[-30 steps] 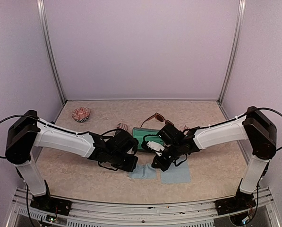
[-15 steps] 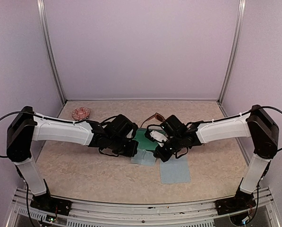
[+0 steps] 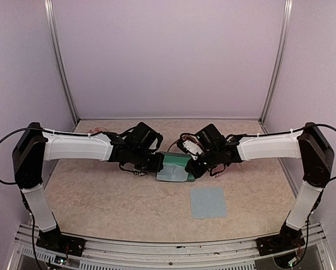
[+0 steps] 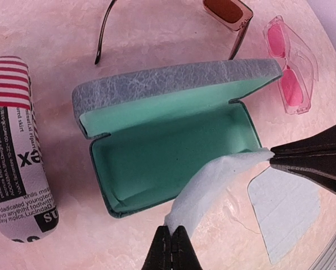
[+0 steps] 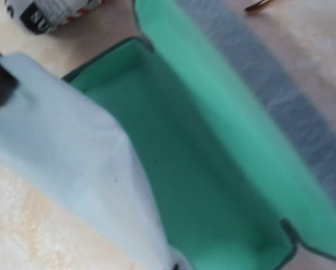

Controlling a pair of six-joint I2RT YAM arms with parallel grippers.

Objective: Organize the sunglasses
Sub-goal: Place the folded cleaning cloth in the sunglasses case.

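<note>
Both arms have moved away from the near edge and out toward the back of the worktop (image 3: 100,197), and they have taken one pale blue cloth (image 4: 213,183) with them. It lay flat by the other cloth a second ago. Now it hangs in the air between the two arms. The left pincer (image 4: 171,247) is pressed together on one corner of it. The right pincer (image 4: 279,157) is pressed together on the far corner. The cloth sags a little in the middle, and part of it hangs over the front edge of the open case (image 4: 156,160). The case is green inside and grey outside, and its lid stands up at the back. The second cloth (image 3: 208,202) lies flat on the worktop, closer to the bottoms of the arms. The two pairs of sunglasses lie on the worktop, the brown pair behind the lid and the pink pair to the right of the case, well away from both pincers. The brown sunglasses (image 4: 228,12) are open, with one thin arm stretched out behind the case. The pink sunglasses (image 4: 291,64) lie next to them, toward the right arm's side. A striped pouch (image 4: 16,152) with words on it lies just beside the case, on the left arm's side.
</note>
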